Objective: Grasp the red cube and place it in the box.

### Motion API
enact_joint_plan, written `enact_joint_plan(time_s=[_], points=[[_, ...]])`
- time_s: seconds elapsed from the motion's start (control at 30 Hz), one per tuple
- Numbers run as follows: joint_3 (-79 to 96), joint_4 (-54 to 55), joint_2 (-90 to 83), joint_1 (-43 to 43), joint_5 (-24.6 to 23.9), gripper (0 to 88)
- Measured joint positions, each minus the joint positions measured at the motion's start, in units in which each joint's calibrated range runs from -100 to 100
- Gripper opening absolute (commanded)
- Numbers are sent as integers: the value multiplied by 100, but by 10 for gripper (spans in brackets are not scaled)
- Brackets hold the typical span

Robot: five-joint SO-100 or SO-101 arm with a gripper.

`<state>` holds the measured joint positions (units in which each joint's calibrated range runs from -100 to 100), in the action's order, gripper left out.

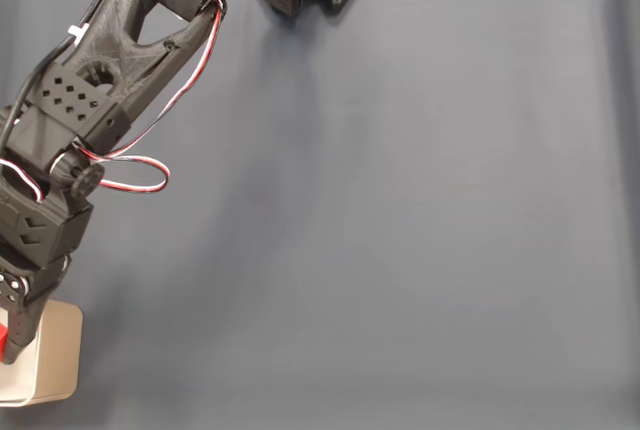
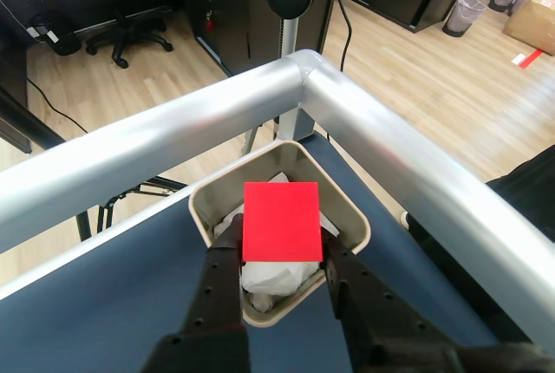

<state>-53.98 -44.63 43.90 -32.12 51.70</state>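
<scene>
In the wrist view my gripper [image 2: 279, 262] is shut on the red cube [image 2: 281, 221], its black fingers [image 2: 222, 282] pressing both sides. The cube hangs directly above the beige box [image 2: 353, 217], whose white interior shows crumpled white material. In the fixed view the box [image 1: 58, 355] sits at the lower left corner of the table. The arm reaches down over it, and a sliver of the red cube [image 1: 3, 337] shows at the left edge beside my gripper [image 1: 10, 335].
A thick silver metal rail [image 2: 173, 139] frames the table corner just beyond the box. The dark blue-grey mat [image 1: 400, 230] stretches right of the arm. Red and white cables [image 1: 140, 165] loop off the arm. Office chairs and cabinets stand beyond the table.
</scene>
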Motion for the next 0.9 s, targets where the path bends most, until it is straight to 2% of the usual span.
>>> enact_joint_plan(time_s=[0.1, 0.23, 0.4, 0.57, 0.9], points=[[0, 0, 0, 0, 0, 77], [0, 48, 0, 0, -122, 246], [0, 88, 0, -7, -278, 341], [0, 88, 0, -37, -322, 390], [0, 151, 0, -45, -322, 417]])
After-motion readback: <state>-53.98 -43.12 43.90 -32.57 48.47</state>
